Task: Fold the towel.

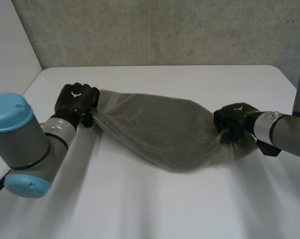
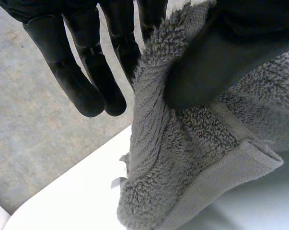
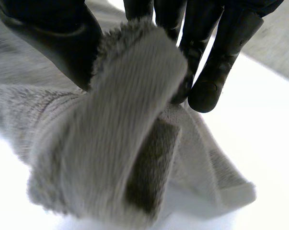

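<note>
The left hand [image 1: 77, 102] is at the left end of the grey towel [image 1: 154, 127]. Up close, its thumb pinches a corner of the towel tight against 1 finger. Its other fingers [image 2: 86, 86] hang straight beside the cloth.

The towel stretches between the 2 hands over the white table [image 1: 164, 79]. Its middle sags down low.

The right hand [image 1: 234, 119] is at the right end of the towel. Up close, its thumb and fingers [image 3: 216, 62] are clamped on a bunched-up edge, and the rest of the cloth droops under the palm.
</note>
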Robot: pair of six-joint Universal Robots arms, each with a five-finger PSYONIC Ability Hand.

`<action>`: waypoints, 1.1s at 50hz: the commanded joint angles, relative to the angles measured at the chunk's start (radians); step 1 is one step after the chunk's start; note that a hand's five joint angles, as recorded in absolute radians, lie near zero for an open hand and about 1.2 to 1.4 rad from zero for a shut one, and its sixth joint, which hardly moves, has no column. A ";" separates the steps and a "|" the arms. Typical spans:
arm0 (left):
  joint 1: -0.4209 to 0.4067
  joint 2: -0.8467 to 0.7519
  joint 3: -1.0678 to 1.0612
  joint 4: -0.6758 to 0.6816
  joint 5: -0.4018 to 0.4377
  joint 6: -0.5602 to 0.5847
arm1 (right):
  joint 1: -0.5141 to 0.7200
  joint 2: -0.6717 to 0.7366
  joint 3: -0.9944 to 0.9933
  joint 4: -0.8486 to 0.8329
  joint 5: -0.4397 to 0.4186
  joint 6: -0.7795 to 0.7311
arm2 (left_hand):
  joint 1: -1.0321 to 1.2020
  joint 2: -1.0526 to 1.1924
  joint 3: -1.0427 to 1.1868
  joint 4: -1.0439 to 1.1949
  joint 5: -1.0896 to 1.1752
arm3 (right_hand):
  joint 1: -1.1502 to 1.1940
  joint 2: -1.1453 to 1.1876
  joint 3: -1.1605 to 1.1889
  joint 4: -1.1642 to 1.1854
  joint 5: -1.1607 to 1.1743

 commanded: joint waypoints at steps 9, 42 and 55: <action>-0.003 0.161 -0.056 0.005 0.039 -0.045 | -0.119 0.077 -0.201 0.220 -0.253 0.301 | -0.044 -0.110 -0.149 -0.128 -0.252 | 0.056 0.089 0.054 0.048 0.072; -0.023 -0.185 0.309 -0.019 -0.063 -0.036 | -0.081 -0.125 0.081 -0.290 0.043 0.109 | -0.044 -0.110 -0.149 -0.128 -0.252 | -0.919 -0.886 -0.920 -0.927 -0.902; -0.011 -0.203 0.333 -0.019 -0.064 -0.036 | -0.092 -0.246 0.358 -0.043 0.039 -0.293 | -0.044 -0.110 -0.149 -0.128 -0.252 | -0.718 -0.685 -0.720 -0.726 -0.702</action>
